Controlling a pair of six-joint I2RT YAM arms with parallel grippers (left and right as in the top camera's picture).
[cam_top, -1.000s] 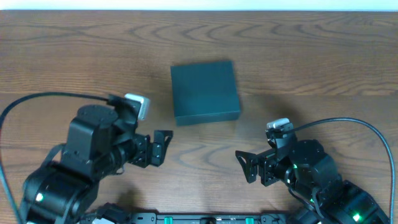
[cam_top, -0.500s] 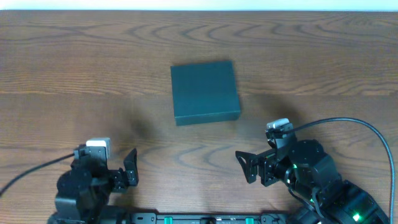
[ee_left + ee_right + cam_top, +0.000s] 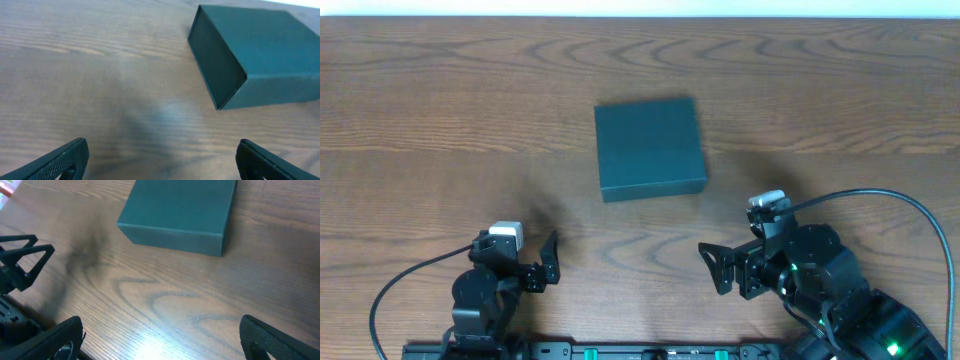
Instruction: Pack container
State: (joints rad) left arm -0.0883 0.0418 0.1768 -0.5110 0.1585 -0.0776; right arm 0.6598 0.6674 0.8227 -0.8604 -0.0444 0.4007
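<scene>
well, container (image 3: 650, 147) shut, inside hidden, left hand (image 3: 543, 267) & right hand (image 3: 712, 268) spread, fingers (image 3: 65, 157) partly cropped

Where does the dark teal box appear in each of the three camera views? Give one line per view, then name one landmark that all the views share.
Overhead: the container lies just left of centre, in the upper half of the picture.
Left wrist: the container is at the upper right, one corner turned toward the camera.
Right wrist: the container is at top centre, cut off by the top edge.
Shared landmark: the wood-grain table under the box.
</scene>
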